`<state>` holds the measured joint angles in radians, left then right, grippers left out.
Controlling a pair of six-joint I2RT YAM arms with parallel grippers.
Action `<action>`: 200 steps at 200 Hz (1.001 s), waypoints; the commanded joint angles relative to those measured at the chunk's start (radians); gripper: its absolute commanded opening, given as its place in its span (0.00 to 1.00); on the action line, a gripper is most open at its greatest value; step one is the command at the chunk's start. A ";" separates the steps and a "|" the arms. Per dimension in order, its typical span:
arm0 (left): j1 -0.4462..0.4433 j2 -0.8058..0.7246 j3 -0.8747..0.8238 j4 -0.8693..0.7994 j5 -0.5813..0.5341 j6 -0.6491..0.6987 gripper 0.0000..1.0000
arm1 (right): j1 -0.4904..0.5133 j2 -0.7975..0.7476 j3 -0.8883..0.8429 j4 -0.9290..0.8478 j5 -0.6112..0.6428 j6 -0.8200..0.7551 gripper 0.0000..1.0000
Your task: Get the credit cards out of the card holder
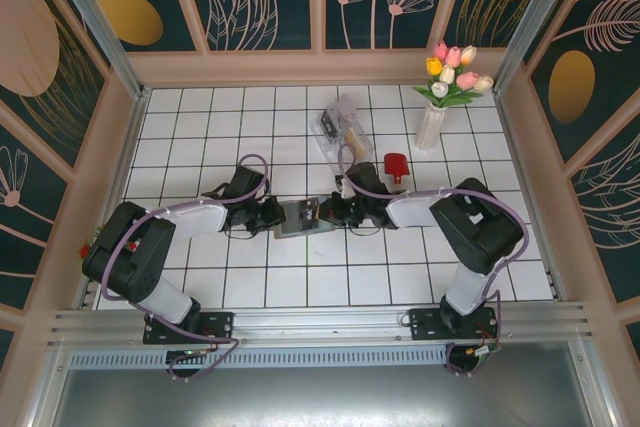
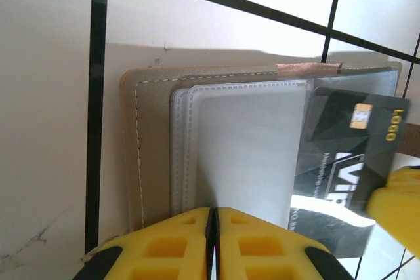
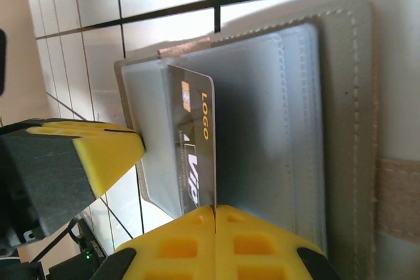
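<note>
Right claw (image 3: 215, 218) is pinched tight on one black card (image 3: 197, 136); the card's thin edge runs straight into the seam between its two yellow ribbed pads. Left claw (image 2: 211, 234) is squeezed together too, its tips over the clear sleeves of the card holder (image 2: 154, 136).

The card holder lies open and flat near the middle of the white tiled table (image 1: 200, 147). Seen from overhead, the left claw is at its 9 o'clock and the right claw at its 3 o'clock, so both ends of the holder are covered by fingers.

The holder is one tan rectangle with rounded corners and pale stitching along its border. Inside it are frosted clear plastic sleeves, layered one over another, each with a stitched edge. One card can be seen. It is glossy black with a gold chip, the gold word LOGO and large white letters. Part of it is tucked under a sleeve and the rest sticks out toward the right claw.

Farther out, one clear plastic box (image 1: 342, 132) sits at the holder's 1 o'clock; its contents are too small to tell. One small red object (image 1: 396, 165) lies at 2 o'clock, just beyond the right wrist. One slim white vase (image 1: 430, 127) of pink, yellow and white tulips stands in the far corner, also toward 2 o'clock.
</note>
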<state>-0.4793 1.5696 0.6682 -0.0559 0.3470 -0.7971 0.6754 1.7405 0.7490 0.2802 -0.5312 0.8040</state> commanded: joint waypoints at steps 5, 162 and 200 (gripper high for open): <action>-0.004 0.017 0.004 -0.100 -0.071 0.009 0.14 | -0.008 -0.061 -0.037 -0.020 0.031 -0.062 0.00; 0.066 -0.235 0.178 0.169 0.279 -0.149 0.82 | -0.165 -0.262 -0.004 0.433 -0.297 0.122 0.00; 0.079 -0.214 0.131 0.351 0.414 -0.251 0.72 | -0.170 -0.246 0.016 0.568 -0.367 0.202 0.00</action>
<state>-0.4141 1.3445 0.8165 0.1482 0.6407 -0.9787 0.5102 1.4891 0.7273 0.6853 -0.8078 0.9360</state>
